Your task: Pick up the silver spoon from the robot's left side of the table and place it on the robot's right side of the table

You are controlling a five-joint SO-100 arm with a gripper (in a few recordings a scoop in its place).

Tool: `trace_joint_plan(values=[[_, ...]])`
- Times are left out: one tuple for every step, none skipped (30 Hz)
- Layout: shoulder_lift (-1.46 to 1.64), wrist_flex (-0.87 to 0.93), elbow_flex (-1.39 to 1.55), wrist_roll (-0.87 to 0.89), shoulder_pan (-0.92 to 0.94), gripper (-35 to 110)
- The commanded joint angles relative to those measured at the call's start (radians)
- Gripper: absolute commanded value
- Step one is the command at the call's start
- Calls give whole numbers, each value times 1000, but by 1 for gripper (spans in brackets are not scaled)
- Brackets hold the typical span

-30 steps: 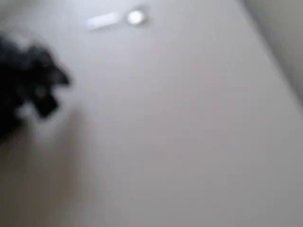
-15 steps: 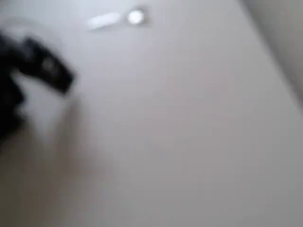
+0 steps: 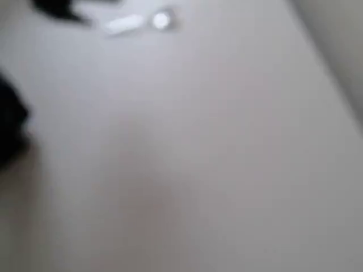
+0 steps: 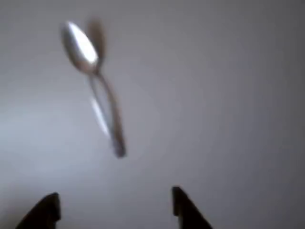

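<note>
The silver spoon (image 3: 142,22) lies flat on the table (image 3: 215,147) near the top of the blurred overhead view, with its bright bowl to the right and its pale handle to the left. My dark gripper (image 3: 62,10) is at the top left, just left of the handle's end. In the wrist view the spoon (image 4: 93,86) lies ahead and to the left, bowl far, handle slanting down to the right. My gripper (image 4: 114,207) is open, its two dark fingertips (image 4: 183,207) spread at the bottom edge with nothing between them. The spoon is apart from the fingers.
The table's right edge (image 3: 332,73) runs diagonally down the upper right of the overhead view. A dark part of the arm (image 3: 8,124) sits at the left edge. Bare off-white surface fills the middle and lower part.
The gripper has swung from the left middle of the overhead view up to the top left, close to the spoon's handle. The spoon has not moved.
</note>
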Motion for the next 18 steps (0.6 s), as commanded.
trace_joint_plan(values=[[-578,236,-684,-58,-77,31],[-634,238,-727,-58,-89,31],[-684,238,-767,-58,-100,31],[-732,238,-811,-58,-107,31],[-779,241,-857,-60,-115,31],[-828,253,-920,-63,-120,31],[-884,281,-1000,-66,-121,31],[-950,319,-1106,-71,-123,31],[-1026,364,-1232,-77,-123,30],[-1106,408,-1362,-83,-120,30],[-1184,446,-1489,-94,-117,30],[-1212,446,-1525,-103,-112,30],[-1221,442,-1525,-112,-106,30],[-1227,439,-1525,-120,-100,30],[-1235,434,-1525,-126,-92,29],[-1241,428,-1525,-137,-83,29],[-1246,422,-1525,-147,-71,27],[-1249,411,-1525,-155,-58,26]])
